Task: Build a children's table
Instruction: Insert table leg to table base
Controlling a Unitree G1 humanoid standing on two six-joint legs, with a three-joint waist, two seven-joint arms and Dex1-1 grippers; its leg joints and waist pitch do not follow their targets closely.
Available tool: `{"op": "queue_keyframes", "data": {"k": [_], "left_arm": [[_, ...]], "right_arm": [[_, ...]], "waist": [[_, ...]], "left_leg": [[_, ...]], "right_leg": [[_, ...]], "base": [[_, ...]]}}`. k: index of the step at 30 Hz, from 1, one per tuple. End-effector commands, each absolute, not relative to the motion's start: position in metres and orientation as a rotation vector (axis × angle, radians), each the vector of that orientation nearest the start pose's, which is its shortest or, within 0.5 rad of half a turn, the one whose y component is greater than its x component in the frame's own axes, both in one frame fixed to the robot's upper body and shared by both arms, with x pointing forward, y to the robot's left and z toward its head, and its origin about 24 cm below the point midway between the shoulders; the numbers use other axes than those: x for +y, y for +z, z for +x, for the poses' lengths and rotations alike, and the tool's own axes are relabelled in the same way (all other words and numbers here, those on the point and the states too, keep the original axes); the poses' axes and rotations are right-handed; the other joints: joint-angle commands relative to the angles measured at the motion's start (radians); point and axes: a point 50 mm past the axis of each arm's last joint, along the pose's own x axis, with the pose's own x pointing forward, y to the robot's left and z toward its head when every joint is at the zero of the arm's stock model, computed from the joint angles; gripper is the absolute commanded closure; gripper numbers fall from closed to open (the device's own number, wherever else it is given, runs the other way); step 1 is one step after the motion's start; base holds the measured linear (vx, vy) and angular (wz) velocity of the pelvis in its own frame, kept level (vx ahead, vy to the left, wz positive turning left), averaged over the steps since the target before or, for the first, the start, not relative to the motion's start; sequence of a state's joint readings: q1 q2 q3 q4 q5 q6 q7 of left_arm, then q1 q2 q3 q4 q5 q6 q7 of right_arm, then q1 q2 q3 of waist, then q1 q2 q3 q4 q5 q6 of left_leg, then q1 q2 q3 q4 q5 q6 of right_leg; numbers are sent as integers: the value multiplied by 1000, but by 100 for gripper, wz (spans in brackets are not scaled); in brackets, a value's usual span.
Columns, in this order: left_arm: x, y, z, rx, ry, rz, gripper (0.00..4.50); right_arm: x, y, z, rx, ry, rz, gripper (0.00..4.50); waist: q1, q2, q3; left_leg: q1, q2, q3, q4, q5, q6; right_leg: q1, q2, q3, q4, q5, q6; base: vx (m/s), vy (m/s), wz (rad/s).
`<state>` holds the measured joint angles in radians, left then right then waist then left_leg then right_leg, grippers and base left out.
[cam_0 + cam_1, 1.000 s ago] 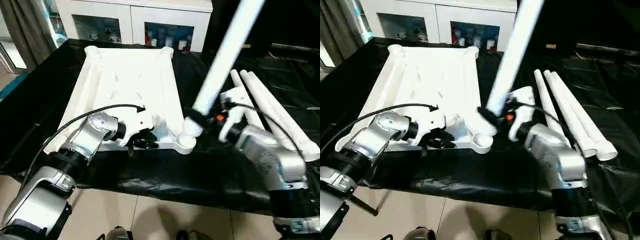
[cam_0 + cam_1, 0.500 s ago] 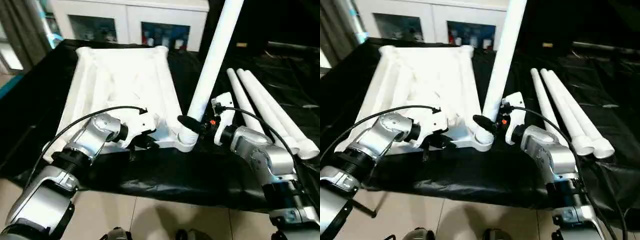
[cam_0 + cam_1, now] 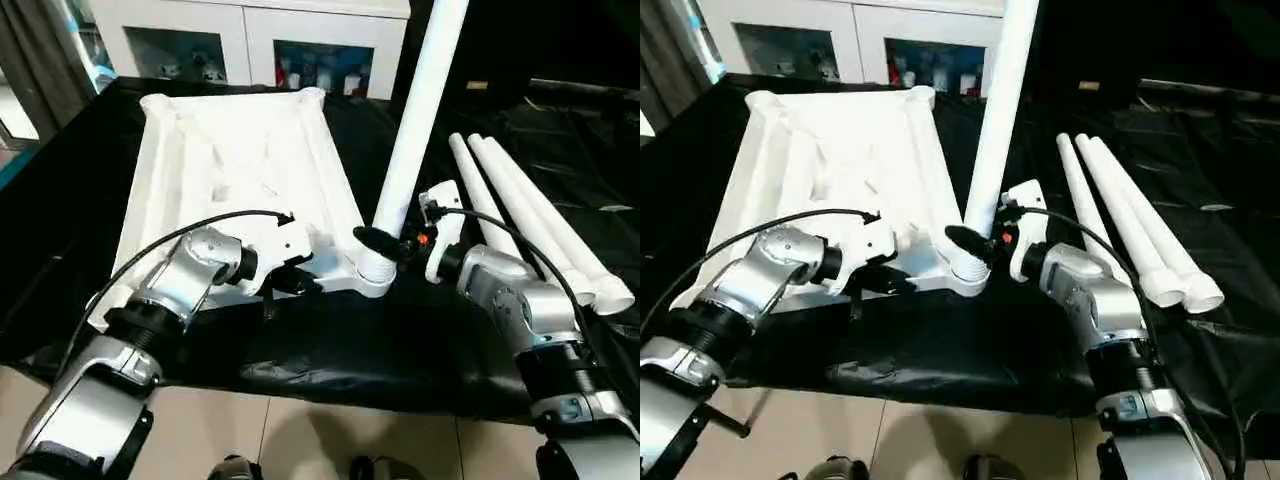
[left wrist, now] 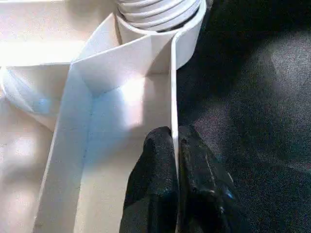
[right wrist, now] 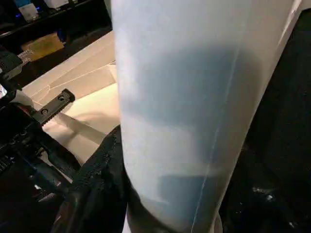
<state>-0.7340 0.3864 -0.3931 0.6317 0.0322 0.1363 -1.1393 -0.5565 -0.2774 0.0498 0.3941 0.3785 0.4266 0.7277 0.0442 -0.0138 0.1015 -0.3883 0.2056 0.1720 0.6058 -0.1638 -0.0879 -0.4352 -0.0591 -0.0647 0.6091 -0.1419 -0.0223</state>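
The children's table top [image 3: 240,170] lies underside up on the black-covered bench. My left gripper [image 3: 285,280] is shut on the top's near rim; in the left wrist view the thin rim wall [image 4: 172,97] is pinched between the two black fingers [image 4: 155,160]. One white leg [image 3: 415,110] stands almost upright, its ribbed lower end in the near right corner socket [image 3: 372,278]. My right gripper [image 3: 385,243] is shut around that leg just above the socket, and the leg [image 5: 194,97] looms close in the right wrist view.
Three more white legs [image 3: 530,220] lie side by side on the black cloth [image 3: 400,340] to the right. A white cabinet [image 3: 250,40] with glass doors stands behind the bench. Tiled floor runs below the bench's near edge.
The leg swung from a rightward tilt to nearly upright, and its lower end dropped into the corner socket. My left gripper closed on the rim. The camera shifted a little.
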Motion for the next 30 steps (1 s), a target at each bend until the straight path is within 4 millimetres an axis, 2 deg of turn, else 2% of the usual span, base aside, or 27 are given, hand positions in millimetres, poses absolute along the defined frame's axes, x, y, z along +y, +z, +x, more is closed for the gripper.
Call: {"op": "queue_keyframes", "data": {"k": [1,4,5,7,9,12,15,18,21,22,24,25,30], "left_arm": [[111,88,336,334,-1340,534,450],[112,84,335,343,-1326,560,450],[112,84,336,346,-1313,558,422],[112,83,336,345,-1301,555,393],[112,83,337,354,-1299,570,391],[111,84,339,342,-1279,593,361],[110,83,340,345,-1278,597,361],[110,83,340,352,-1276,581,361],[110,83,340,354,-1279,570,361],[110,83,340,356,-1282,564,361],[111,82,339,365,-1286,561,361],[111,82,339,369,-1288,561,389],[111,82,339,373,-1287,540,434]], "right_arm": [[-139,89,339,247,804,132,259],[-138,86,338,247,810,133,259],[-138,86,338,246,811,135,259],[-137,85,337,245,812,137,259],[-137,85,337,244,813,138,259],[-136,84,337,244,814,141,259],[-135,84,336,244,815,144,259],[-134,83,335,242,814,147,259],[-135,83,335,241,813,147,259],[-135,82,335,242,812,147,259],[-134,82,335,242,810,147,259],[-134,81,335,243,810,147,259],[-133,82,335,242,815,148,259]], "waist": [[1,-3,-74],[0,-1,-74],[0,-2,-74],[1,0,-74],[0,-2,-73],[-1,-1,-74],[-1,-1,-74],[-1,3,-77],[-2,1,-77],[-2,4,-79],[-3,3,-78],[-3,3,-78],[-3,3,-78]], "left_leg": [[16,12,0,-69,-201,54],[17,14,-1,-69,-206,53],[17,13,0,-69,-209,52],[17,13,-1,-69,-212,49],[18,14,-1,-71,-218,48],[17,12,-1,-71,-226,46],[17,12,-1,-70,-220,47],[17,13,-1,-70,-221,44],[16,12,-2,-71,-227,43],[18,12,-2,-70,-226,43],[17,12,-2,-71,-226,43],[17,13,-2,-71,-227,43],[17,13,-2,-72,-231,42]], "right_leg": [[69,-65,42,-80,-307,-189],[68,-66,42,-80,-313,-190],[68,-65,42,-81,-319,-188],[68,-67,42,-83,-339,-181],[66,-66,42,-85,-346,-180],[67,-66,41,-86,-361,-170],[67,-65,41,-86,-358,-169],[67,-65,41,-86,-347,-175],[68,-65,41,-85,-349,-177],[69,-66,41,-85,-348,-179],[68,-65,41,-86,-348,-178],[68,-65,41,-86,-348,-179],[67,-66,41,-86,-346,-181]], "base": [[0,0,0],[0,0,0],[0,0,0],[0,0,0],[0,0,0],[0,0,0],[0,0,0],[0,0,0],[0,0,0],[0,0,0],[0,0,0],[0,0,0],[0,0,0]]}}
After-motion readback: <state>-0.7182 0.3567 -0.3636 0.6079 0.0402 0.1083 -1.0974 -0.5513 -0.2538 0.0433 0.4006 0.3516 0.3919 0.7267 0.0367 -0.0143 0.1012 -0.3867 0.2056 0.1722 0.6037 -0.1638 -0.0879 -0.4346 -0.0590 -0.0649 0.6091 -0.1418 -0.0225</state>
